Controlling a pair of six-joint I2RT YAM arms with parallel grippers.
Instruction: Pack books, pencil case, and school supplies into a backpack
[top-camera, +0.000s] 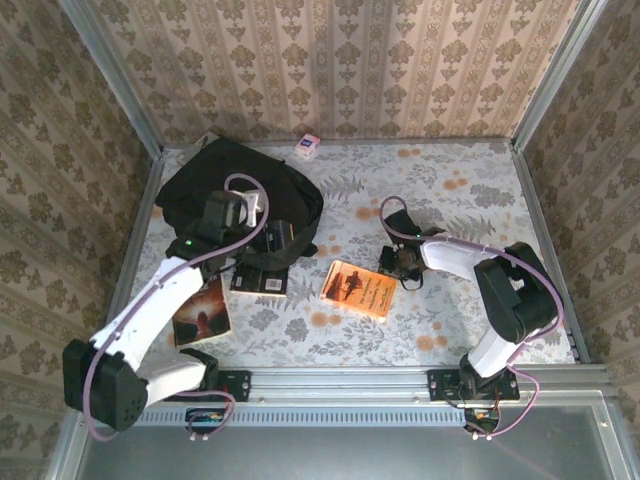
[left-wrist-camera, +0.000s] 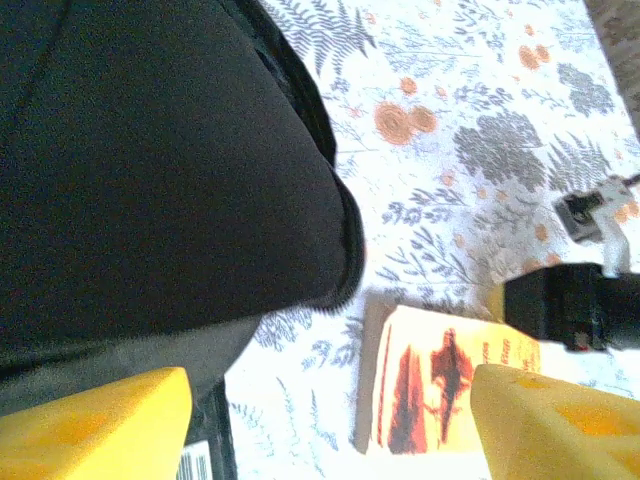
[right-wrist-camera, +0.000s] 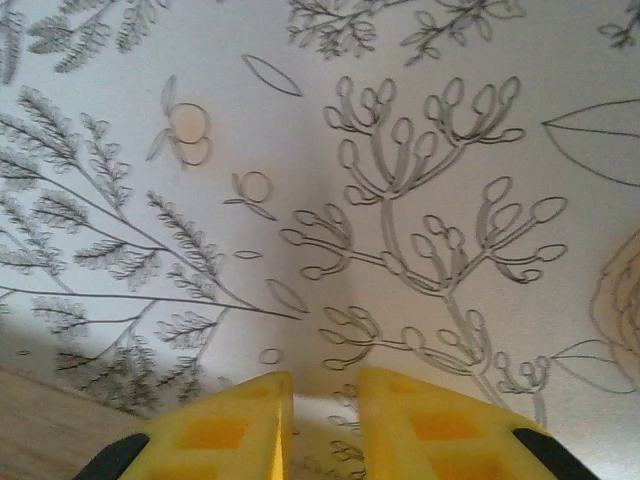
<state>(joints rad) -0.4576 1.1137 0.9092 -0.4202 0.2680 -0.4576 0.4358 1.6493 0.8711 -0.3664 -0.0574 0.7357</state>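
The black backpack (top-camera: 240, 185) lies at the table's back left, and its dark fabric (left-wrist-camera: 150, 170) takes up much of the left wrist view. My left gripper (top-camera: 250, 215) hovers at its near right edge, open wide (left-wrist-camera: 330, 430) with nothing between its fingers. A black book (top-camera: 262, 272) lies just in front of the backpack. An orange book (top-camera: 360, 288) (left-wrist-camera: 450, 380) lies mid-table, and a dark book with an orange glow (top-camera: 203, 315) sits near the left arm. My right gripper (top-camera: 398, 262) is low over bare cloth, its jaws slightly apart (right-wrist-camera: 325, 420) and empty. The pencil case is out of view.
A small pink-white packet (top-camera: 307, 146) rests against the back wall. Patterned walls and metal rails (top-camera: 330, 378) enclose the floral tablecloth (top-camera: 470, 200). The right arm's black wrist (left-wrist-camera: 570, 300) sits just beyond the orange book.
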